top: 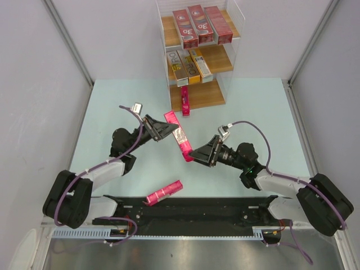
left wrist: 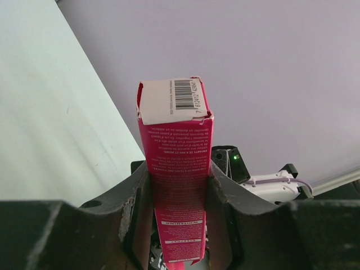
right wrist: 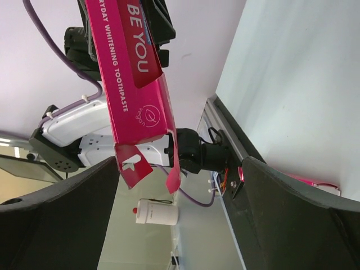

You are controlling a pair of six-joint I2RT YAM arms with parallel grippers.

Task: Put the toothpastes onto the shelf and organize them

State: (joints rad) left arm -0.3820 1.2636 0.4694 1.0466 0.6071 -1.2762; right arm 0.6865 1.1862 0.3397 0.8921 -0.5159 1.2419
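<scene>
a robot test cell in a lab: plain grey partition walls (top: 39,62) box in a pale green counter (top: 112,107), two arms (top: 106,169) trailing purple cables (top: 260,135) are bolted to a black rail (top: 191,209) at 6 o'clock, and a lone acrylic display shelf (top: 211,95) stands at 12 o'clock.

Bright, even light falls from overhead, and the arms cast only faint, soft shadows on the pale table (top: 112,107). The clear walls of the shelf (top: 238,25) carry pale glare. In the left wrist view the pink carton (left wrist: 177,169) is sharp and its barcode legible, while the left gripper's fingers (left wrist: 126,208) are dark and soft. The right gripper's fingers (right wrist: 56,225) likewise blur near the lens.
</scene>
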